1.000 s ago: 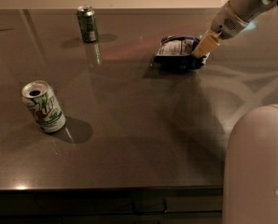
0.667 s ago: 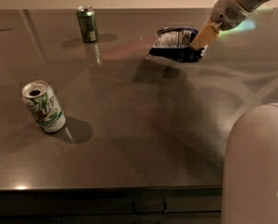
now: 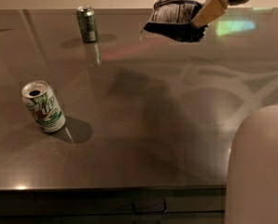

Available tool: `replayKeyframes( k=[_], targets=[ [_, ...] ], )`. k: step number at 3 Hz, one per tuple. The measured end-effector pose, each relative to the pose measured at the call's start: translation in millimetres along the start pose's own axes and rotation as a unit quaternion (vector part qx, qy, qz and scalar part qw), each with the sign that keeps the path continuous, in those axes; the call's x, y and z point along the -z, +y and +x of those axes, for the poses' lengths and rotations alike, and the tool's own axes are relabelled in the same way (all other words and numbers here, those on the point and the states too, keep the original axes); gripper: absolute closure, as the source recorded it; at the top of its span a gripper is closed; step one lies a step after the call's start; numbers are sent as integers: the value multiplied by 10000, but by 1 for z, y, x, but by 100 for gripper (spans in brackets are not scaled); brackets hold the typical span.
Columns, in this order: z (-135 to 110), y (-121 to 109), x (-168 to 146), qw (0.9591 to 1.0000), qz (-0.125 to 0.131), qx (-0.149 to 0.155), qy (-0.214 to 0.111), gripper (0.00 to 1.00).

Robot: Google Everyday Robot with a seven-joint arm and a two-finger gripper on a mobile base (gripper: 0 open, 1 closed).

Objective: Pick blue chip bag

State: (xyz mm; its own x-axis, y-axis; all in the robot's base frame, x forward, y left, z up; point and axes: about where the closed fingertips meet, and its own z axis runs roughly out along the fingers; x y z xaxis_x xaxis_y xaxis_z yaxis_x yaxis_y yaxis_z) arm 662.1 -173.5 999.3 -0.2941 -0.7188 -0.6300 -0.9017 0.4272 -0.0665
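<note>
The blue chip bag is a dark navy crinkly bag with a whitish printed panel. It hangs in the air at the top of the camera view, well above the dark table. My gripper comes in from the upper right and is shut on the bag's right end. One tan finger shows in front of the bag. The bag's shadow lies on the table below and to the left.
A green-and-white soda can stands upright at the front left. A second green can stands at the back left. Part of my white body fills the lower right corner. The table's front edge runs along the bottom.
The gripper has risen with the chip bag in it, lifting the bag off the table and up toward the top of the view. The cans have not moved.
</note>
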Motion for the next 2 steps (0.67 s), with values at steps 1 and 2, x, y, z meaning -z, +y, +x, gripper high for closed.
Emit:
replayKeyframes(
  k=[1, 2],
  targets=[
    [-20, 8, 26, 9996, 110, 92, -257, 100],
    [-44, 14, 41, 9979, 230, 258, -549, 100]
  ],
)
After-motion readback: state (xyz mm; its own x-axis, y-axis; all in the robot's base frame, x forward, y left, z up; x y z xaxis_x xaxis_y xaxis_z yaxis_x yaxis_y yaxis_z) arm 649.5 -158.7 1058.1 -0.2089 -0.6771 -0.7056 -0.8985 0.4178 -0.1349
